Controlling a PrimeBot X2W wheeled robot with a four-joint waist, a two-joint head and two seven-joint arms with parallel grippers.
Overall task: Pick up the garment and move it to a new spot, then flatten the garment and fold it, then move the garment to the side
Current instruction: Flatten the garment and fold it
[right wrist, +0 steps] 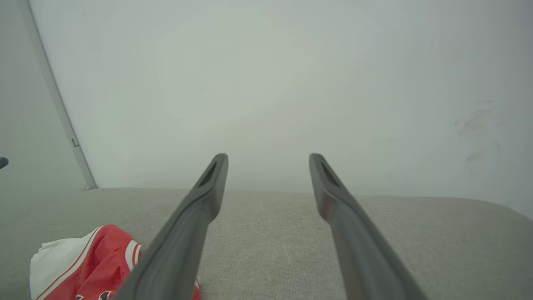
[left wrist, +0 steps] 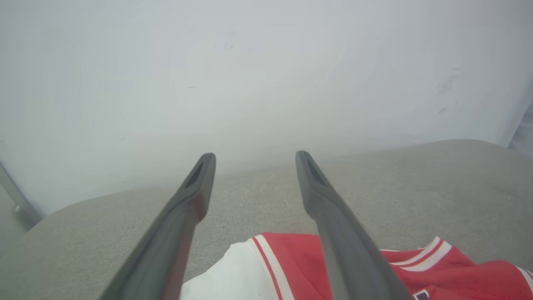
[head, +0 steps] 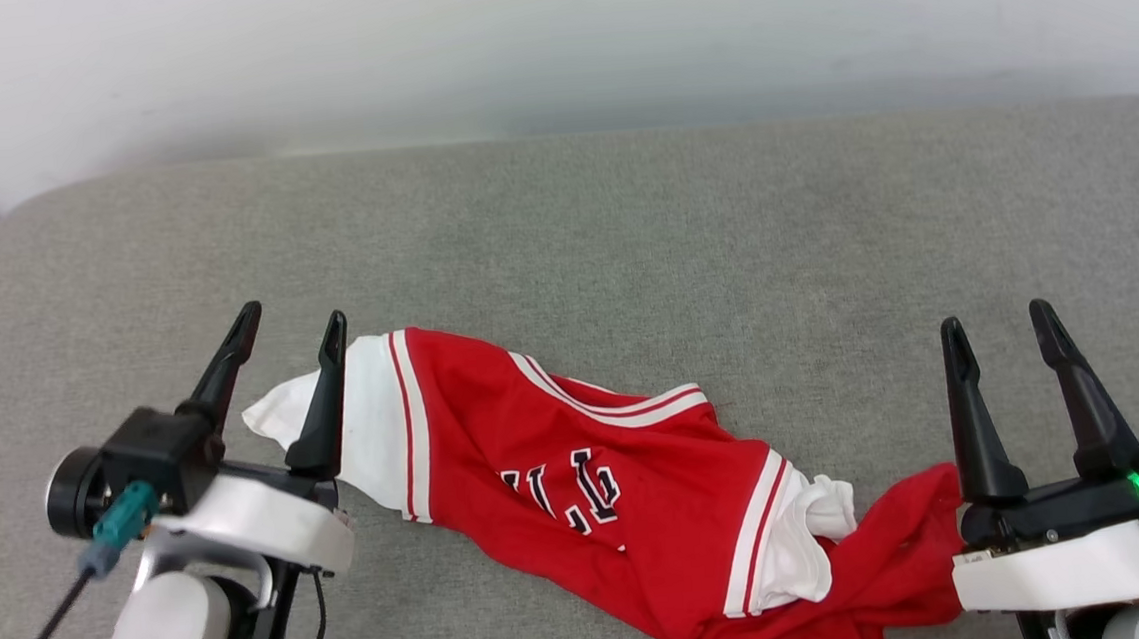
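Both released, empty: left gripper fingers at garment white end, right gripper at red end; grey surface.

Soft, even light is filling the scene, leaving only faint shadows under the garment. The wall is washing out pale and hazy along the top of the frame. In the wrist views, the fingers are blurring toward the bottom edge.

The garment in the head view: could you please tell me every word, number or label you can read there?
Dark white-outlined letters on the garment: folded into creases, no whole word readable.
No other text seen.
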